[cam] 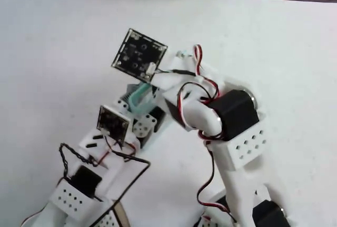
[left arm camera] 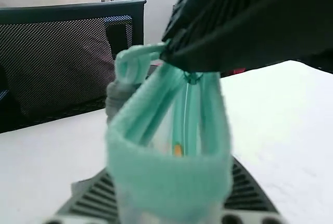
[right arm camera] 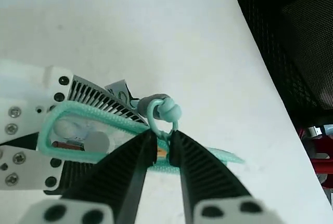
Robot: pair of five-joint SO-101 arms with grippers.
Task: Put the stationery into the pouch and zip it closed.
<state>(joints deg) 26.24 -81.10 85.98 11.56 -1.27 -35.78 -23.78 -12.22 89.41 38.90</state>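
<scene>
The pouch point(right arm camera: 70, 130) is held up off the worktop point(right arm camera: 130, 26) between the two arms. The left gripper point(left arm camera: 169, 199) has its ribbed jaws clamped across the pouch's body, one on each flat side. The right gripper point(right arm camera: 162, 138) has its black jaws pressed together on the zip pull, right at the foot of the knotted cord loop point(right arm camera: 165, 112). That loop sticks out just past the jaw tips.

The pouch's long axis, and the zip track with it, runs straight from the right jaws to the left jaws. On the left-jaw side of the pull the mouth gapes open. The stationery point(right arm camera: 96, 142) lies inside, and an orange bit point(left arm camera: 177, 150) shows down in the opening. On the far side of the right jaws a flat strip of green fabric trails away; it looks like the closed part of the zip, though I cannot be sure.

By that reading, the filling is done and the zip is part closed. The open stretch lies wholly between the two sets of jaws, so closing it would mean drawing the pull along the track toward the left jaws while they brace the pouch. The risk is that the soft mouth bunches up ahead of the pull, or that the pull runs into the left jaws before it reaches the end of the track.
</scene>
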